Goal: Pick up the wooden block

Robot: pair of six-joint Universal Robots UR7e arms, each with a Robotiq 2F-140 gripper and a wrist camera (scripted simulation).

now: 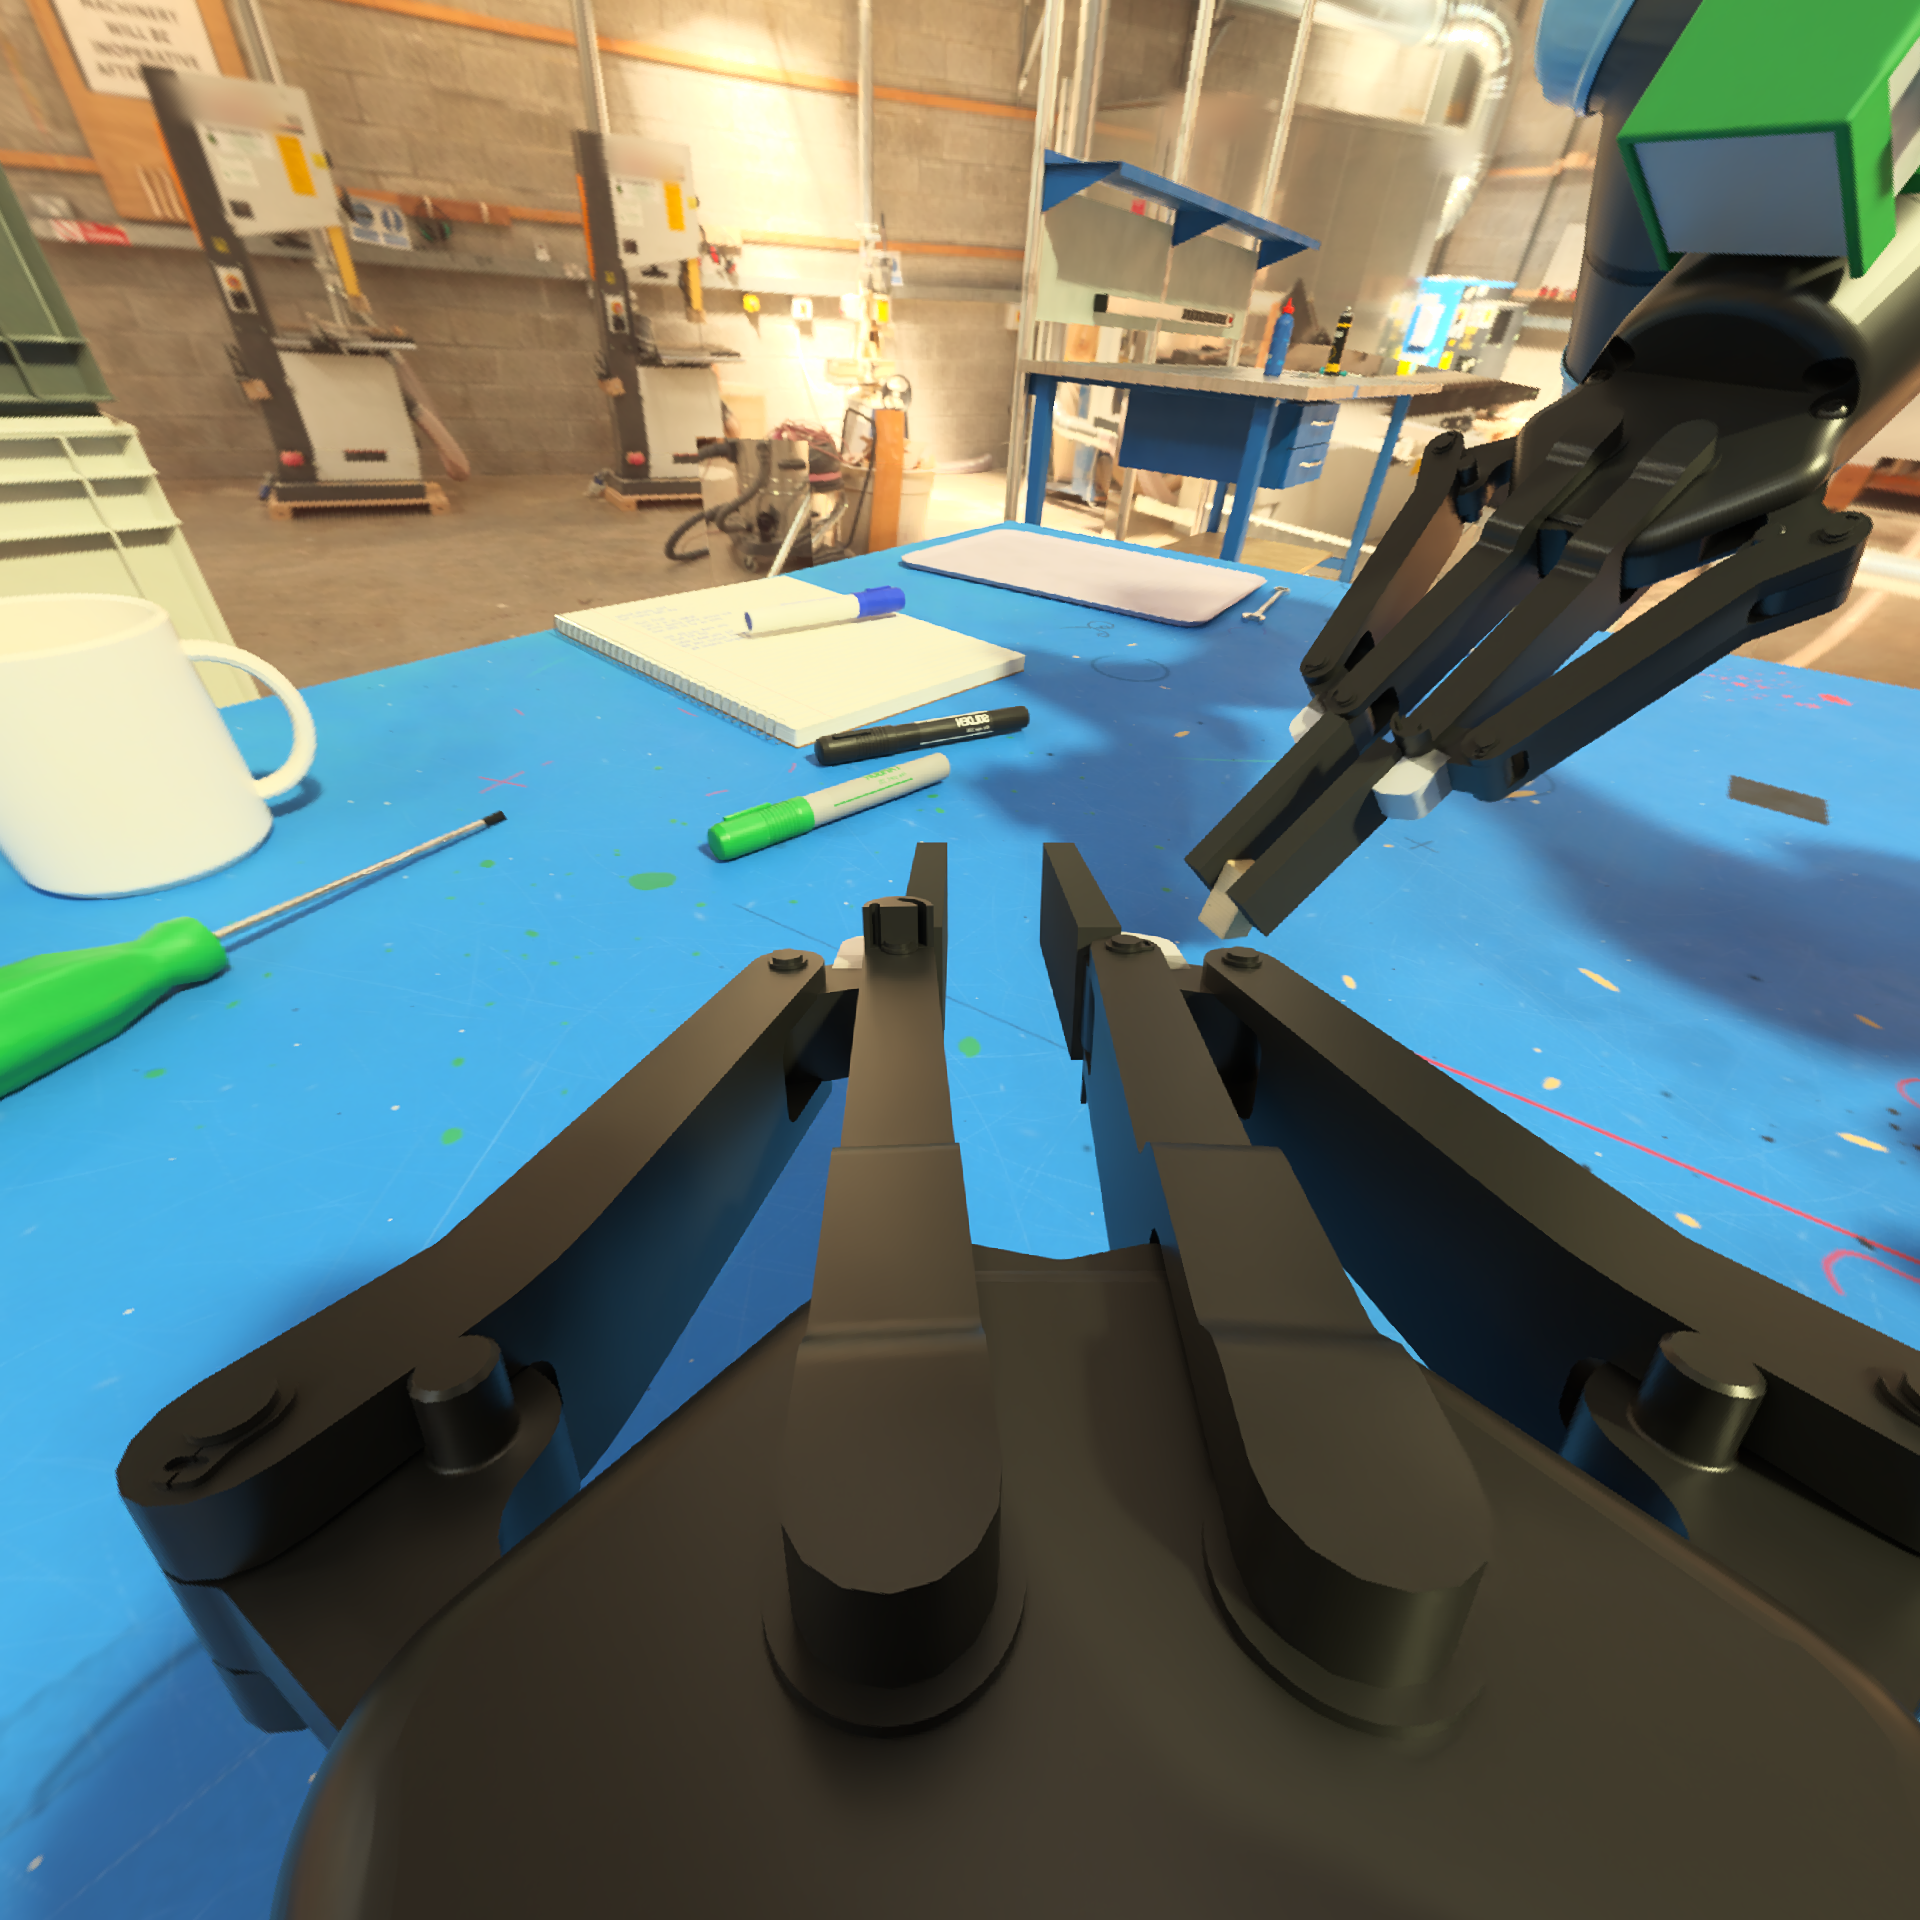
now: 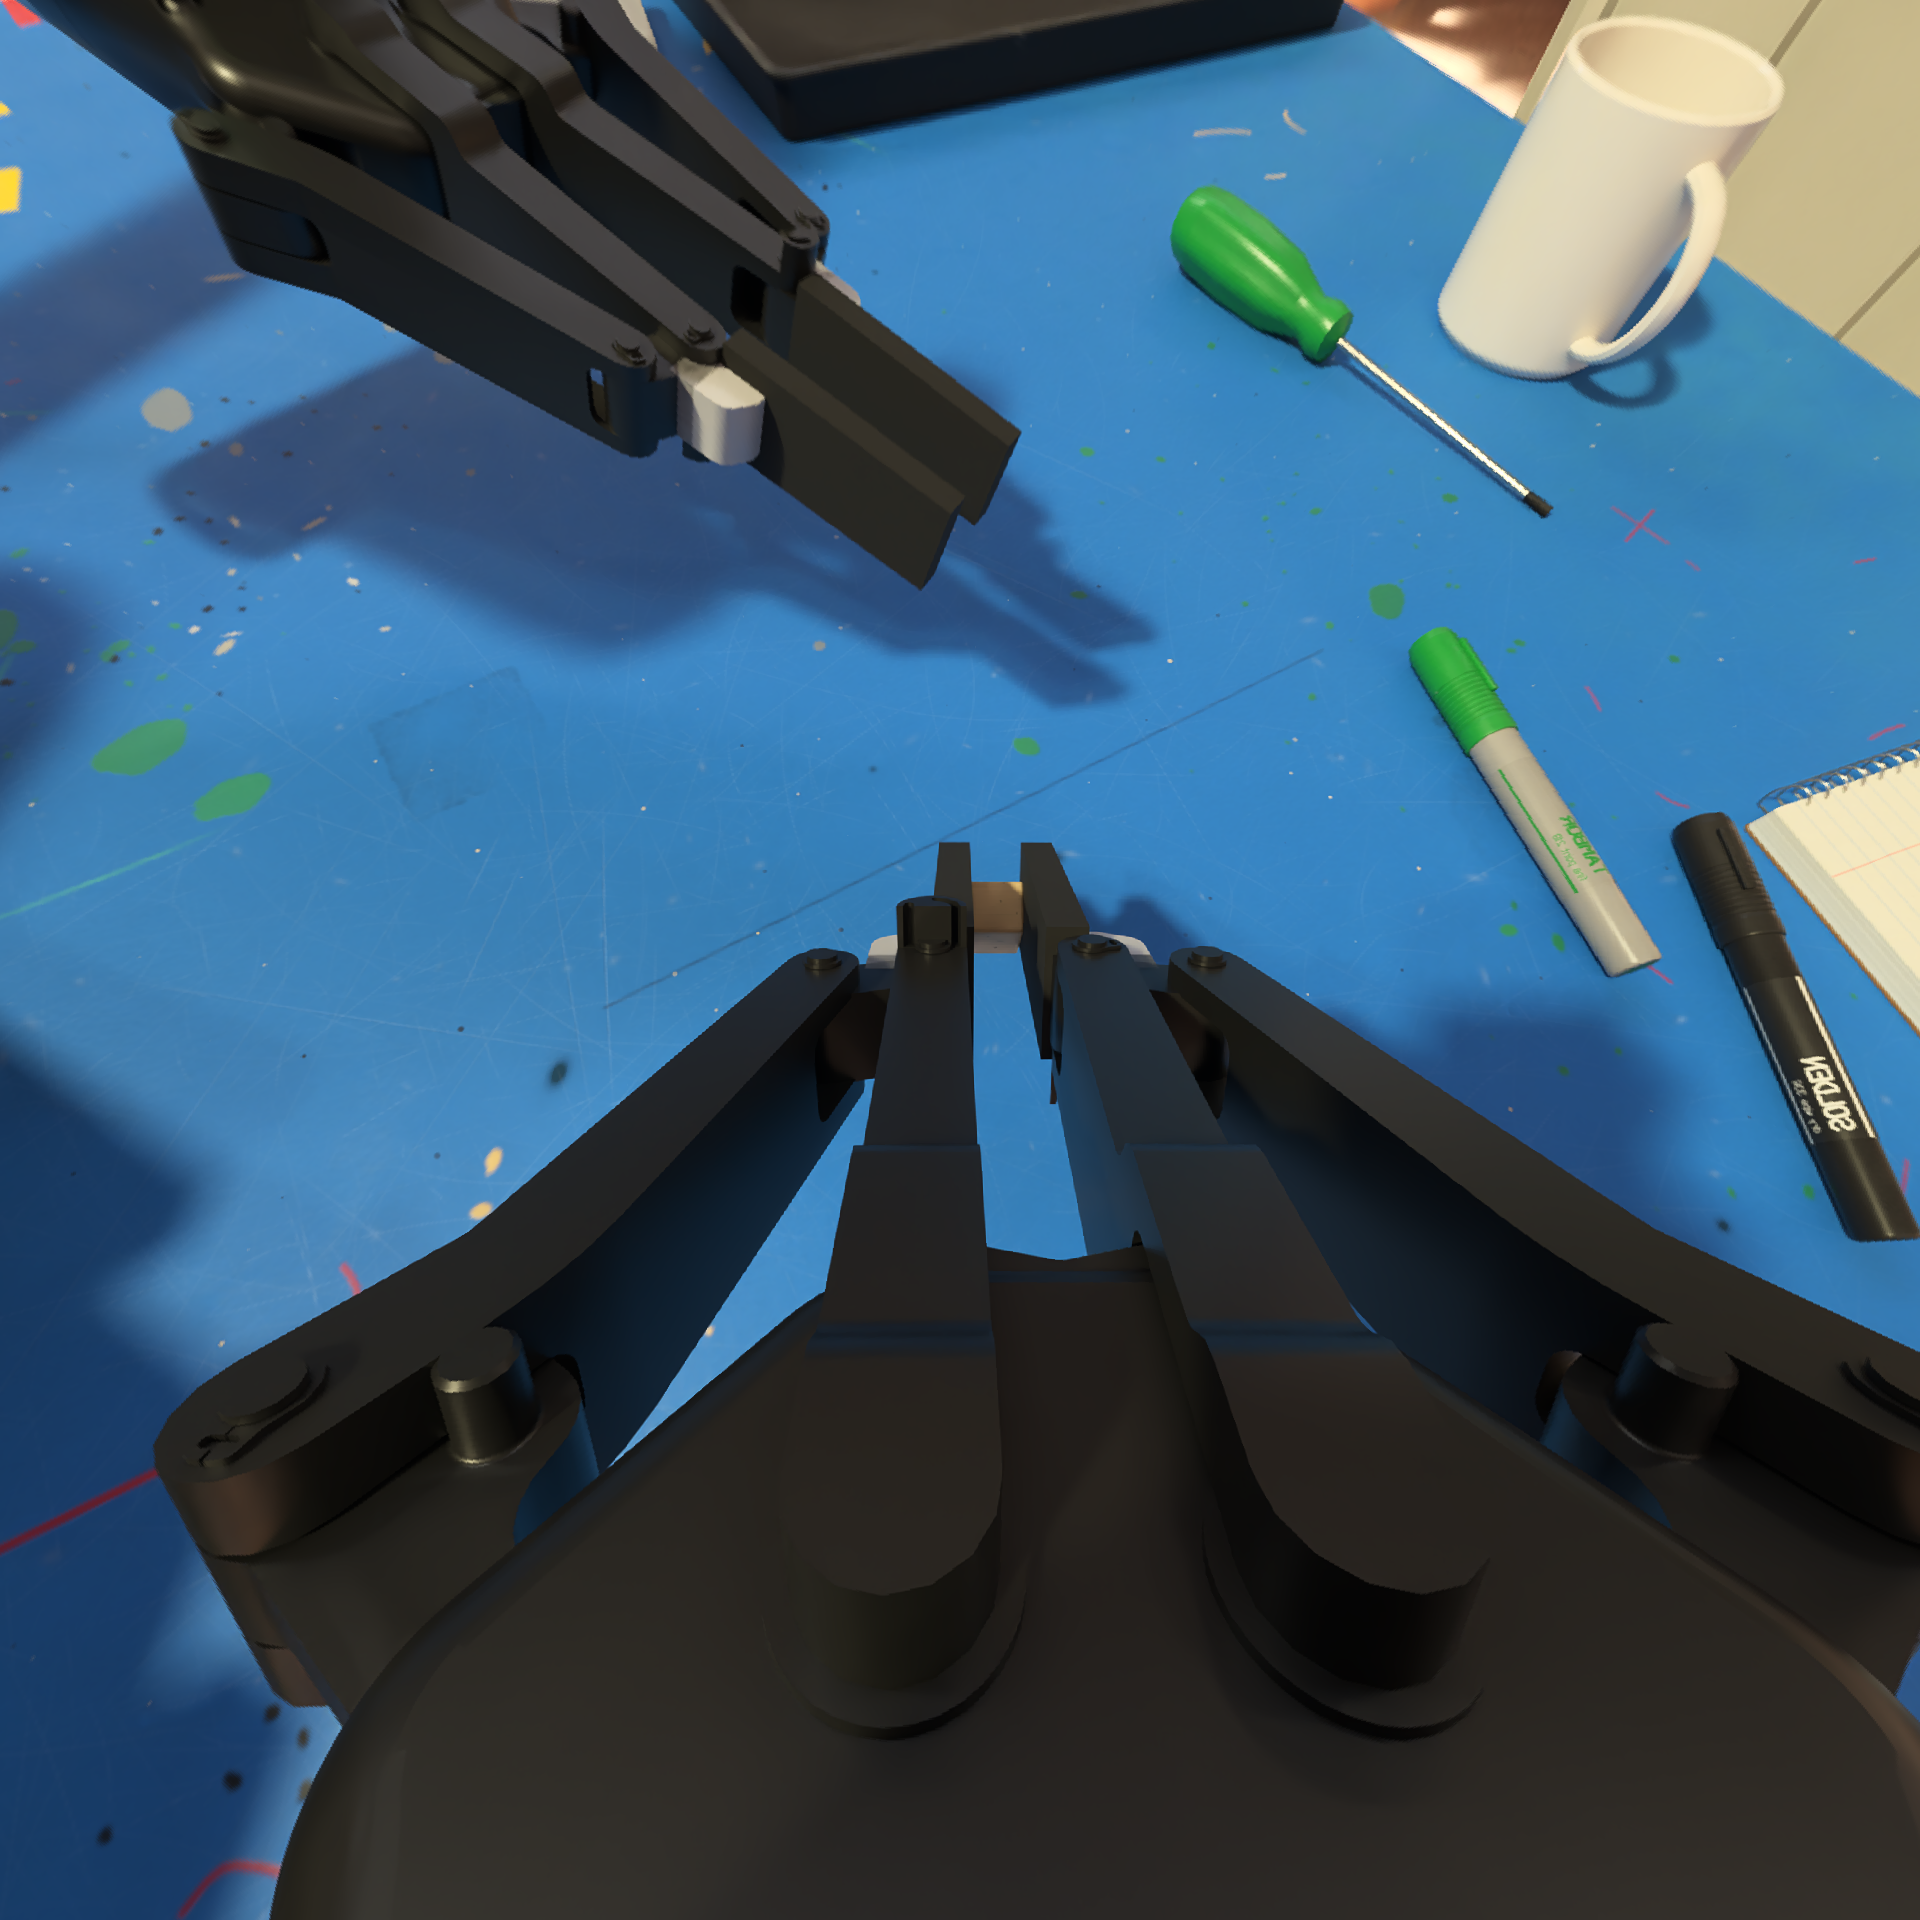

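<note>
The wooden block (image 2: 997, 909) is small and pale, and sits clamped between the fingertips of my right gripper (image 2: 997, 868). In the left wrist view the right gripper (image 1: 1236, 899) slants down from the upper right, and the block's pale end (image 1: 1218, 906) shows at its tips, low over the blue table (image 1: 520, 1091). I cannot tell whether the block touches the table. My left gripper (image 1: 994, 873) is empty, its jaws a narrow gap apart, just left of the right gripper's tips. It also shows at the upper left of the right wrist view (image 2: 951, 520).
A white mug (image 1: 114, 748), a green screwdriver (image 1: 104, 987), a green marker (image 1: 821, 805), a black marker (image 1: 920, 732) and a notepad (image 1: 831, 675) with a blue-capped marker (image 1: 821, 611) lie left and ahead. A white board (image 1: 1081, 571) lies far back. A dark tray (image 2: 987, 62) sits beyond the left gripper.
</note>
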